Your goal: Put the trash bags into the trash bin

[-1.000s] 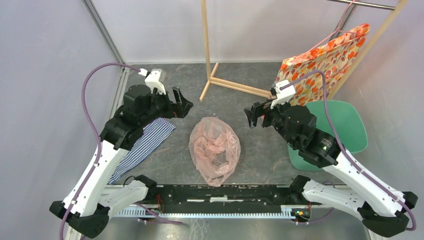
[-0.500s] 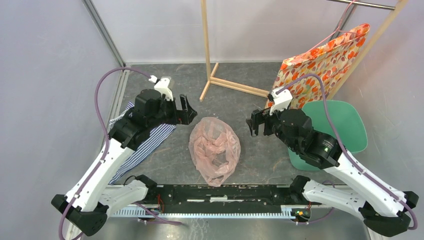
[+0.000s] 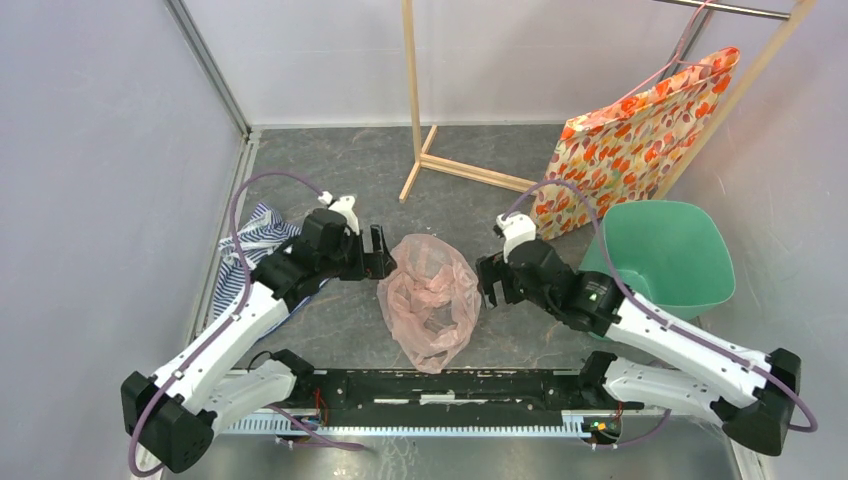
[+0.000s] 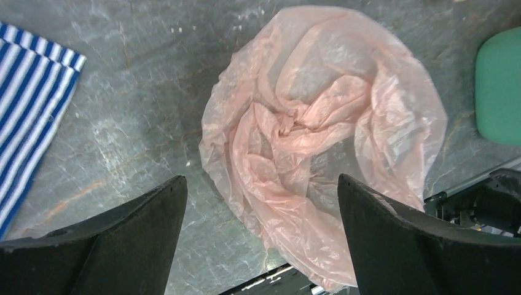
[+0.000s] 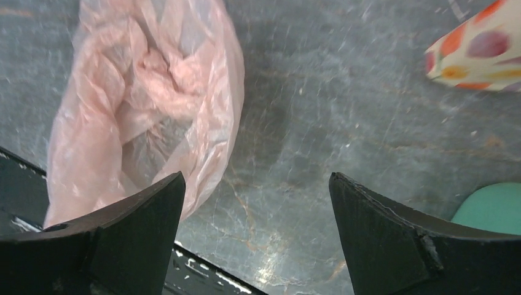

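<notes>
Grey bench (image 3: 500, 165); pink trash bag (image 3: 430, 300) centre frame; left claw (image 3: 385, 255), right claw (image 3: 489, 283) wide, empty, flanking it; mint-green bin (image 3: 665, 255) right.

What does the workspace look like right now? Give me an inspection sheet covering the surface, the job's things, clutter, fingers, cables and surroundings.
Surface: dark grey table, scuffed, no spills seen.
Job's things: pink trash bag lies crumpled on the table at mid-front, outside the bin. The green trash bin is at far right, mouth open, nothing seen inside.
Clutter: striped cloth at left; floral bag behind the bin; wooden frame at the back.
Grippers: left gripper and right gripper flank the bag, fingers open, holding nothing.
Cables: purple cable loops over the left arm, second purple cable over the right; no snag seen.
Surroundings: pale walls; nothing else seen.
</notes>
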Robot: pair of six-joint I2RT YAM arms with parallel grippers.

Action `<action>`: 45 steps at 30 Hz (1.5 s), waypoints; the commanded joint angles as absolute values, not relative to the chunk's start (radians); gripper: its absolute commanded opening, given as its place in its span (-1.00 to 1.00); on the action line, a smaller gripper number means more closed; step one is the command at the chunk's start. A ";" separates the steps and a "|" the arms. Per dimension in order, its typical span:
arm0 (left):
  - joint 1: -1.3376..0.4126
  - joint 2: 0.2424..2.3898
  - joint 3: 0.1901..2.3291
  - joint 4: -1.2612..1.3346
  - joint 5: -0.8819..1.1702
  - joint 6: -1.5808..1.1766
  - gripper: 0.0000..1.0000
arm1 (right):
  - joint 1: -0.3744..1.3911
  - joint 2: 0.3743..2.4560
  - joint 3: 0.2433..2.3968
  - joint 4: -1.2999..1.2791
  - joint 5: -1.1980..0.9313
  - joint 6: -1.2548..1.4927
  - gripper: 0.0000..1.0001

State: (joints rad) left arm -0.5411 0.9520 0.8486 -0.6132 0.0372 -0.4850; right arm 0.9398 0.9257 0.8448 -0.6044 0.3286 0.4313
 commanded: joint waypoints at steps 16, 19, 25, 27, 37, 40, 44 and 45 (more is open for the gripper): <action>-0.551 0.939 0.548 -0.371 0.098 -0.732 0.51 | 1.352 1.221 0.999 -0.549 0.557 0.461 0.71; -0.551 0.916 0.526 -0.367 0.095 -0.749 0.49 | 1.383 1.286 1.022 -0.499 0.505 0.406 0.70; -0.551 0.924 0.492 -0.335 0.099 -0.771 0.45 | 1.385 1.409 1.025 -0.437 0.432 0.350 0.70; -0.551 0.940 0.482 -0.305 0.107 -0.780 0.43 | 1.384 1.441 1.010 -0.408 0.437 0.348 0.70; -0.552 1.083 0.443 -0.162 0.117 -0.796 0.22 | 1.364 1.484 0.848 -0.218 0.431 0.400 0.67; -0.555 1.122 0.440 -0.134 0.116 -0.795 0.12 | 1.356 1.473 0.847 -0.207 0.429 0.402 0.70; -0.555 1.157 0.443 -0.118 0.112 -0.786 -0.11 | 1.330 1.452 0.889 -0.209 0.425 0.396 0.77; -0.556 1.163 0.444 -0.117 0.111 -0.783 -0.17 | 1.314 1.447 0.898 -0.207 0.420 0.398 0.78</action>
